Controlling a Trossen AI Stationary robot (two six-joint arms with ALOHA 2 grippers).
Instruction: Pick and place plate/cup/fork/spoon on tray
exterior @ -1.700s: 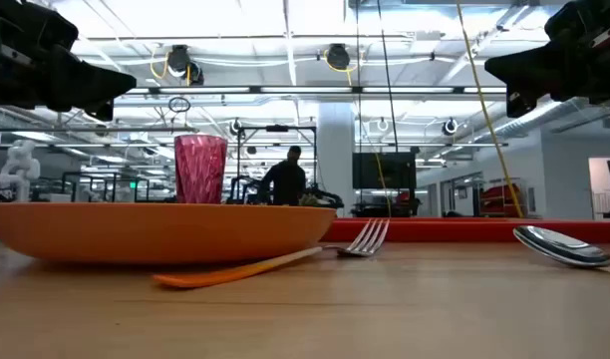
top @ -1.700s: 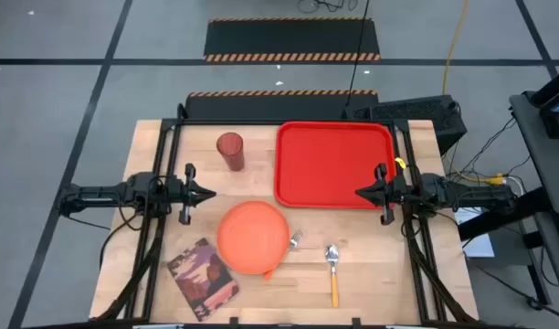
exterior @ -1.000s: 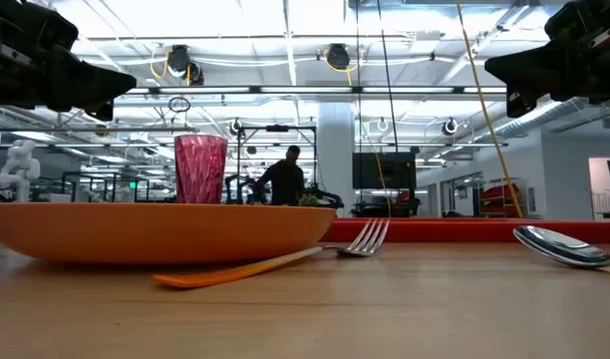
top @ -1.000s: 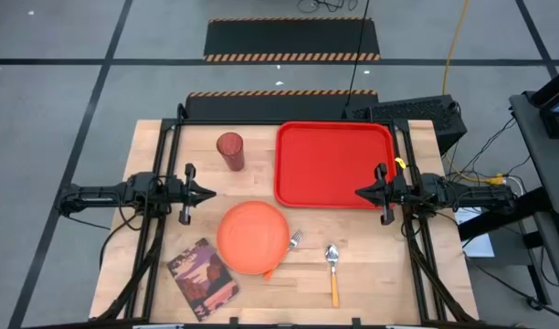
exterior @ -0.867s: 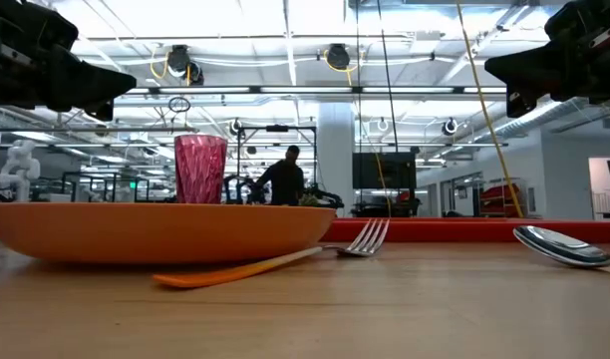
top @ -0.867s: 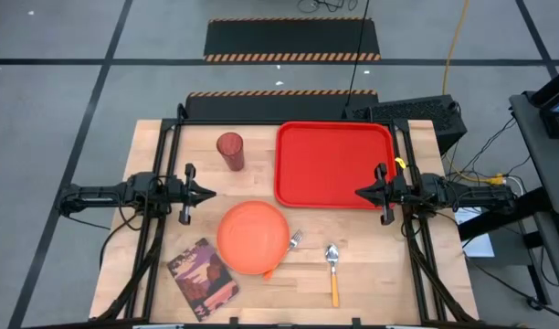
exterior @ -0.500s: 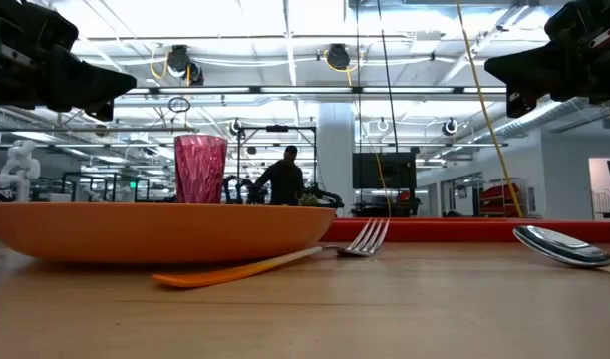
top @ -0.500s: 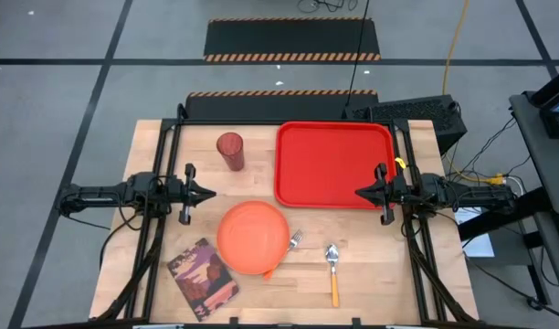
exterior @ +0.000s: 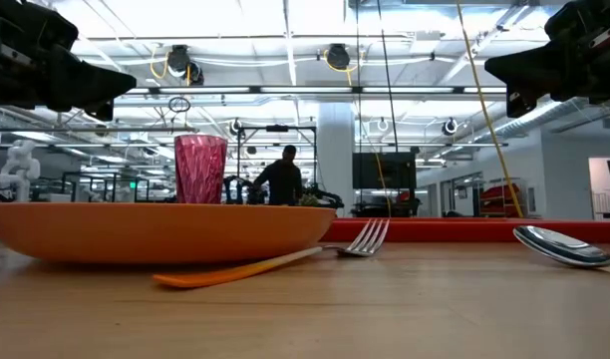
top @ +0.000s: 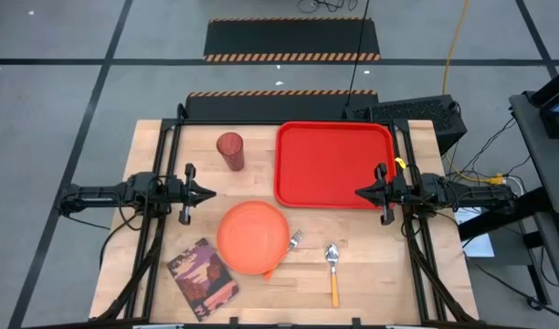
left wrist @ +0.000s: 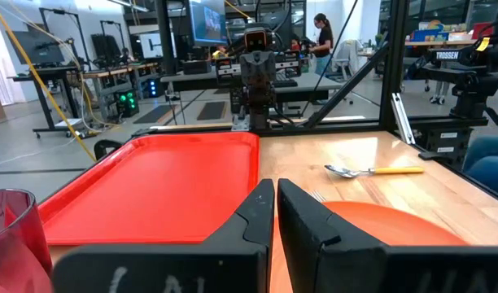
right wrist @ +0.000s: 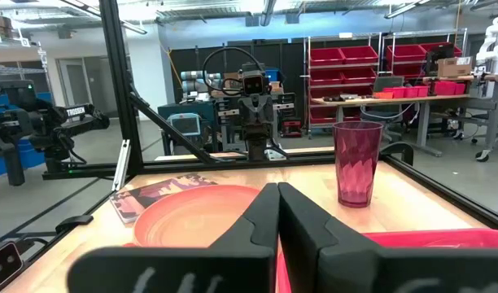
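High view. Wooden table (top: pixel 371 265) at frame centre. Red tray (top: pixel 333 164) in the upper right part of the table, nothing on it. Cup (top: pixel 230 151) stands upright just left of the tray, apart from it. Orange plate (top: pixel 253 238) lies below centre. Fork (top: pixel 290 247) sits at the plate's right edge, its handle running under the rim. Spoon (top: pixel 332 270) lies right of the fork, bowl toward the tray, handle toward the bottom of the frame. A patterned book (top: pixel 203 274) lies at lower left, close to the plate. Left claw (top: pixel 209 194) hovers at mid-left, pointing right, fingers pressed together, holding nothing. Right claw (top: pixel 360 193) hovers over the tray's lower right edge, pointing left, also pressed together and holding nothing.

Low view. Plate (exterior: pixel 155 232) fills the left half; cup (exterior: pixel 200 170) rises behind it. Fork (exterior: pixel 285 259) shows at centre, tines lifted to the right. Spoon (exterior: pixel 564 245) bowl at right. Tray (exterior: pixel 464 231) is a red strip behind. A person (exterior: pixel 280 179) stands far off in the room.

Left wrist view. Left claw (left wrist: pixel 275 203) closed at bottom centre; tray (left wrist: pixel 163 183) ahead, cup (left wrist: pixel 17 236) at lower left, plate (left wrist: pixel 395 224) at lower right, spoon (left wrist: pixel 371 170) beyond it.

Right wrist view. Right claw (right wrist: pixel 277 207) closed at bottom centre; plate (right wrist: pixel 192 216) left of centre, book (right wrist: pixel 155 194) behind it, cup (right wrist: pixel 357 163) at right, tray (right wrist: pixel 428 238) rim at lower right.
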